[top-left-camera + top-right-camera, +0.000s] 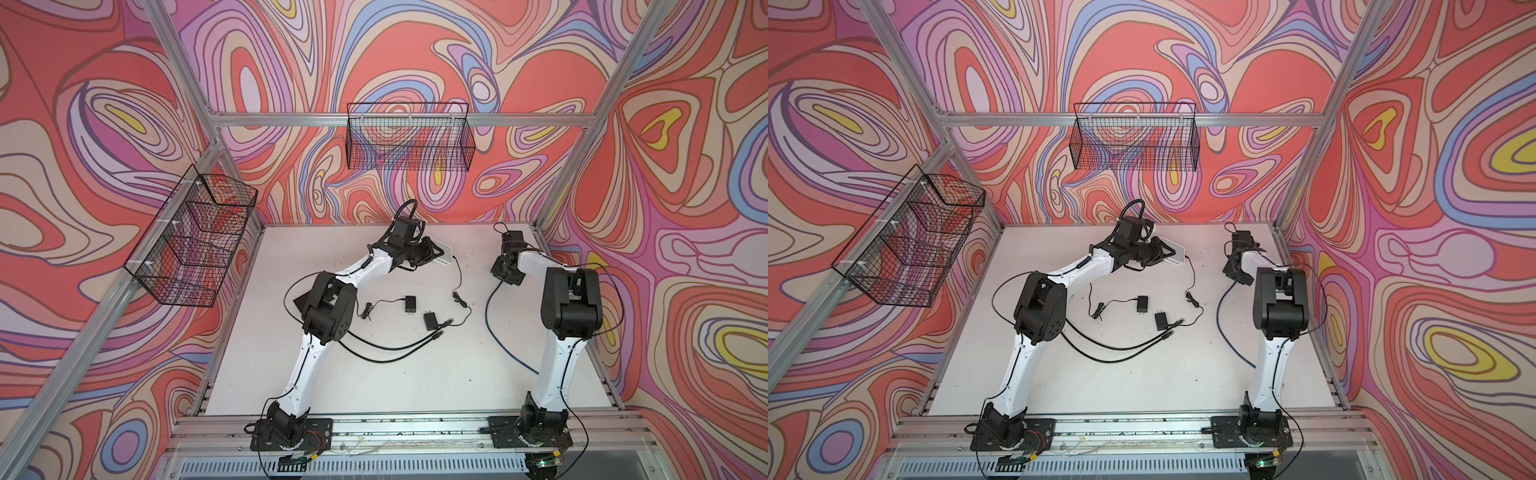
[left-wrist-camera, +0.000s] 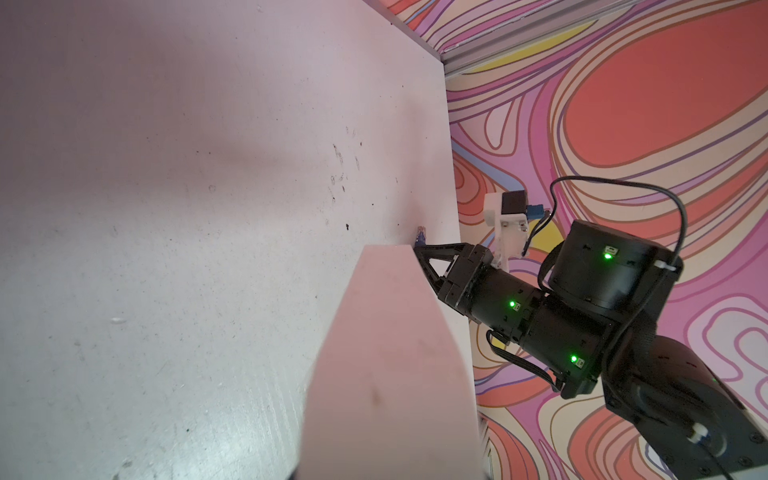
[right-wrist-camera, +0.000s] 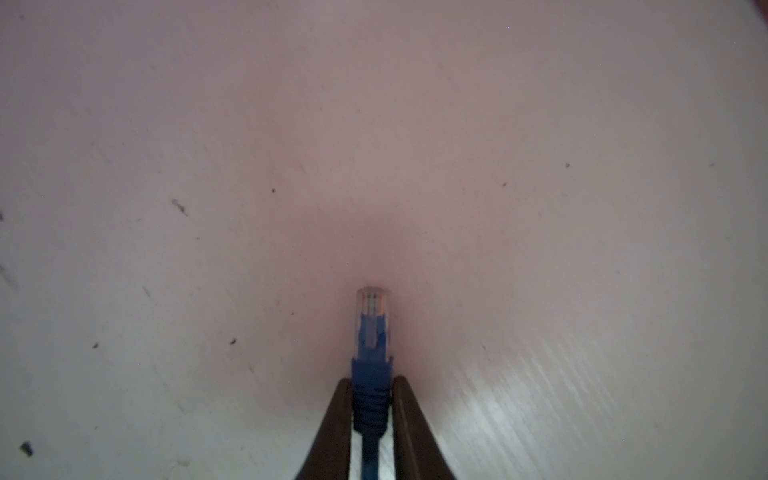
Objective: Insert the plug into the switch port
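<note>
Nearest the front edge the surface (image 1: 374, 386) is bare. Toward the middle lie two black adapters (image 1: 430, 321) with their thin leads, spare clutter that neither arm is reaching for.

Along the right edge a blue cable (image 1: 488, 313) runs back toward the far right corner, where the right gripper (image 3: 372, 380) works low over the surface. Its plug (image 3: 371, 332) points straight ahead of the gripper. The fingers (image 3: 332, 428) have closed in on the ribbed blue boot from both sides and look to be touching it. The clear connector tip juts out free in front, and I judge the grip is this far back so the tip can enter a port unobstructed. Whether the plug is lifted or resting on the surface I cannot tell.

Toward the middle of the far edge the left gripper (image 1: 432, 251) is closed tight on the white switch (image 1: 445, 253) and holds it up off the surface. What looks like its port row faces the front edge. This probably presents a steady target for the other arm. The plug and the switch are well apart, so the insertion is not yet begun.
</note>
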Tool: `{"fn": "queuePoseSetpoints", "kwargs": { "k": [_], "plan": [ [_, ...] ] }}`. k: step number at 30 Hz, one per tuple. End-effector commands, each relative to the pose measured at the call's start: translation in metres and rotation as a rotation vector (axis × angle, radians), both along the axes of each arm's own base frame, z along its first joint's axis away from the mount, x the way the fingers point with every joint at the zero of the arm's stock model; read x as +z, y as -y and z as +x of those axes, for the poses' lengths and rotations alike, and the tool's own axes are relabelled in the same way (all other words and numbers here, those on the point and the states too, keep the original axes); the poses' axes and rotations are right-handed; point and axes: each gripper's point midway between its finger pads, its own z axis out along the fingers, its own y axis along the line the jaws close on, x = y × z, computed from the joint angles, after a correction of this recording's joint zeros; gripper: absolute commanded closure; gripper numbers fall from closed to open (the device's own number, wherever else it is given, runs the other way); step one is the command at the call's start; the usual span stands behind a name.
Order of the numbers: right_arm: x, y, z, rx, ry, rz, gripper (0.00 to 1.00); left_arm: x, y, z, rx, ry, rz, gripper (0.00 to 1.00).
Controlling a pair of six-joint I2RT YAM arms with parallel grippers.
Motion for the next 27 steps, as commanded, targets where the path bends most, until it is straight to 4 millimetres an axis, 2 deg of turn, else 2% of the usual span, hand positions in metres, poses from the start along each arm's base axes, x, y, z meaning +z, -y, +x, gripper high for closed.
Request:
{"fn": "queuePoseSetpoints", "kwargs": {
  "k": [1,3,5,8,11,13,15,18,24,27],
  "plan": [
    [-0.032,-0.002,-0.018,0.016,-0.110,0.017,0.92,0.044,-0.001,-0.002,-0.013,0.071,-0.061,0.90],
    [-0.029,-0.004,-0.013,0.050,-0.083,0.013,0.99,0.044,-0.001,-0.004,-0.019,0.066,-0.064,0.90],
    [-0.019,-0.010,-0.003,0.132,-0.033,0.014,1.00,0.045,-0.003,-0.009,-0.026,0.063,-0.064,0.90],
    [0.013,-0.023,0.008,0.277,0.071,0.007,1.00,0.046,-0.010,-0.016,-0.030,0.058,-0.067,0.90],
    [0.044,-0.034,0.007,0.377,0.151,0.005,1.00,0.049,-0.016,-0.021,-0.027,0.055,-0.074,0.90],
    [0.065,-0.051,0.004,0.457,0.214,0.041,1.00,0.050,-0.018,-0.026,-0.028,0.052,-0.082,0.90],
    [0.085,-0.081,-0.005,0.579,0.283,0.108,1.00,0.053,-0.020,-0.031,-0.028,0.051,-0.088,0.90],
    [0.113,-0.115,-0.025,0.690,0.340,0.144,1.00,0.056,-0.024,-0.037,-0.030,0.052,-0.093,0.90],
    [0.140,-0.176,-0.078,0.836,0.377,0.206,1.00,0.059,-0.033,-0.051,-0.020,0.048,-0.098,0.91],
    [0.151,-0.197,-0.108,0.886,0.405,0.250,1.00,0.059,-0.039,-0.059,-0.013,0.046,-0.097,0.91]
  ]
}}
